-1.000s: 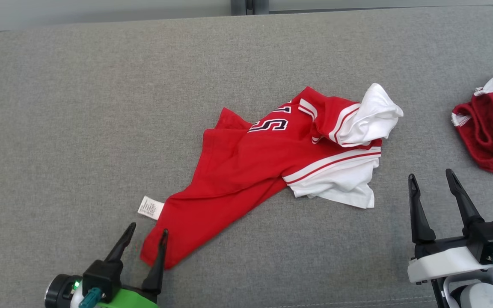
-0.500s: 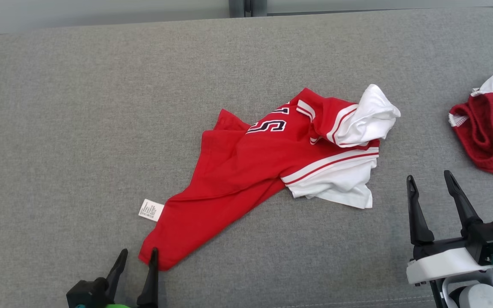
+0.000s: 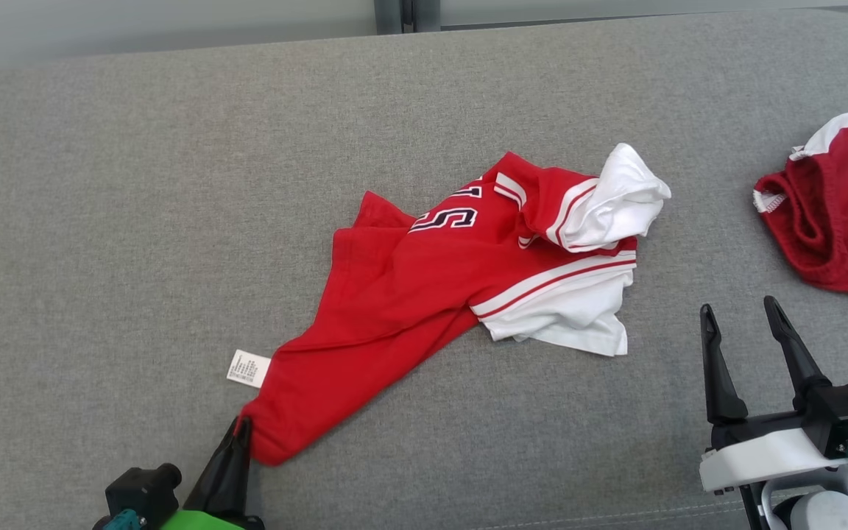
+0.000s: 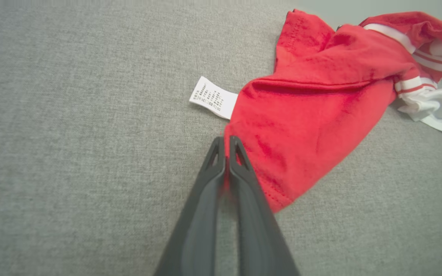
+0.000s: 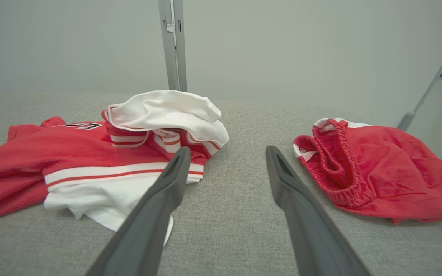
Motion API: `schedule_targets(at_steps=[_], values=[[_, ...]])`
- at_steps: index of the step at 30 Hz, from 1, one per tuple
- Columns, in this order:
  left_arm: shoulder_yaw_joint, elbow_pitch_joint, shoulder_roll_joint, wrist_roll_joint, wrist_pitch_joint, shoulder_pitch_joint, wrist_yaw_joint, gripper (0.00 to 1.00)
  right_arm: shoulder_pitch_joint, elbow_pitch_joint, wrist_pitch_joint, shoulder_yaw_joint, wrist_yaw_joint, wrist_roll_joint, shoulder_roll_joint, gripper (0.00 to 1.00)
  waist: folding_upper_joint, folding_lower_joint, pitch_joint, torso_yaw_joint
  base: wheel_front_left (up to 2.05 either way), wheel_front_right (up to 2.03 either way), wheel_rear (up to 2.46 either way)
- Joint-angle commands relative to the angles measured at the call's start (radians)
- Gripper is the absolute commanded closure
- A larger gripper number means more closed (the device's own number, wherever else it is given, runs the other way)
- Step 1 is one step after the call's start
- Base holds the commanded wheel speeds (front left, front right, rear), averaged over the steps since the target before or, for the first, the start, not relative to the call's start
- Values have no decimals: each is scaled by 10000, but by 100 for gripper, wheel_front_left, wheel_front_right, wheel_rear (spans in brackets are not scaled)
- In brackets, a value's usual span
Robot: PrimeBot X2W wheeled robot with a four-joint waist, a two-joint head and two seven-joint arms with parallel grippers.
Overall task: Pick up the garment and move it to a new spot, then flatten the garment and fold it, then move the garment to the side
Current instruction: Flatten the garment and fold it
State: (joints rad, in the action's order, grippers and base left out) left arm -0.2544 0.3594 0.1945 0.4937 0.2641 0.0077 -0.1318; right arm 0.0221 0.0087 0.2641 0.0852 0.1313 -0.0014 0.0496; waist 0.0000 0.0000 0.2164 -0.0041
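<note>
Pinching garment (image 3: 409, 294) at its nearest red corner with left gripper (image 3: 240, 428), fingers pressed together on the fabric; white label (image 3: 247, 368) just past the tips, slightly left; rest of garment crumpled ahead and rightward on grey cushion (image 3: 100, 184); right gripper (image 3: 737, 308) spread wide, holding nothing, garment ahead-left, darker red piece (image 3: 836, 221) ahead-right.

Head high, wrists low

The head view looks down on the grey cushion (image 3: 100, 184); the left wrist view sits close at the 7 o'clock corner of the garment (image 3: 394, 294); the right wrist view skims low from 4 o'clock toward the wall (image 5: 71, 46). All three share the garment.
</note>
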Motion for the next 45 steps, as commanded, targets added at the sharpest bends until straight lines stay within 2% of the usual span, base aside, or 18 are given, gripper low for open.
schedule_targets(at_steps=[1, 6, 9, 11, 12, 15, 16, 17, 18, 20, 23, 28, 31, 34, 38, 45], values=[[-30, -158, 66, 37, -2, -63, 25, 100, 97, 10, 1, 10, -12, 67, 22, 0, 0, 0, 4, -1, 0, 0, 0], [336, -946, 188, -182, -1, -429, 25, 100, 15, 7, 1, 123, -12, 65, 24, 0, 0, 0, 4, 78, 0, 0, 0], [677, -1678, 274, -717, -1, -925, 24, 100, 27, -35, 3, 137, -12, -35, 21, 0, 0, 0, -35, 227, 0, 0, 0], [475, -2362, 482, -1281, -1, -1293, 24, 100, 10, -40, 3, 151, -12, -94, 24, 0, 0, 0, -44, 329, 0, 0, 0], [131, -2712, 677, -1569, -1, -1448, 24, 100, 8, -37, 1, 171, -12, -100, 25, 0, 0, 0, -56, 388, 0, 0, 0], [-1758, -3457, 1637, -2206, -2, -1743, 24, 100, -4, -46, 3, 115, -12, -194, 21, 0, 0, 0, -36, 521, 0, 0, 0], [-2655, -3600, 2080, -2404, -4, -1823, 24, 100, -43, -29, 3, 106, -12, -216, 24, 0, 0, 0, -21, 530, 0, 0, 0], [-4335, -3744, 2714, -2562, -2, -1861, 24, 100, -162, -26, 3, 83, -12, -251, 27, 0, 0, 0, 48, 507, 0, 0, 0], [-5074, -3680, 3013, -2614, -1, -1837, 24, 100, -247, -40, 1, 66, -12, -251, 25, 0, 0, 0, 95, 468, 0, 0, 0], [-5987, -3398, 3280, -2505, -1, -1718, 24, 100, -361, -41, 1, 63, -12, -208, 25, 0, 0, 0, 183, 394, 0, 0, 0], [-6602, -2740, 3300, -2297, -1, -1520, 24, 100, -357, -27, 3, 66, -12, -129, 25, 0, 0, 0, 275, 344, 0, 0, 0], [-6555, -1851, 3044, -2178, -1, -1501, 24, 100, -273, -12, 1, 67, -12, -158, 25, 0, 0, 0, 432, 327, 0, 0, 0], [-5844, -1190, 2836, -2267, -1, -1588, 24, 100, -294, -13, 2, 128, -12, -199, 24, 0, 0, 0, 488, 329, 0, 0, 0], [-4974, -547, 2679, -2487, -1, -1649, 206, 100, -357, -15, 2, 175, -12, -226, 22, 0, 0, 0, 483, 342, 0, 0, 0], [-4041, 135, 2734, -2750, -10, -1649, 287, 100, -364, -6, 2, 178, -12, -276, 24, 0, 0, 0, 395, 348, 0, 0, 0], [-3172, 175, 2647, -2747, -9, -1287, 103, 100, -278, 65, 1, 124, -12, -220, 24, 0, 0, 0, 200, 336, 0, 0, 0]])
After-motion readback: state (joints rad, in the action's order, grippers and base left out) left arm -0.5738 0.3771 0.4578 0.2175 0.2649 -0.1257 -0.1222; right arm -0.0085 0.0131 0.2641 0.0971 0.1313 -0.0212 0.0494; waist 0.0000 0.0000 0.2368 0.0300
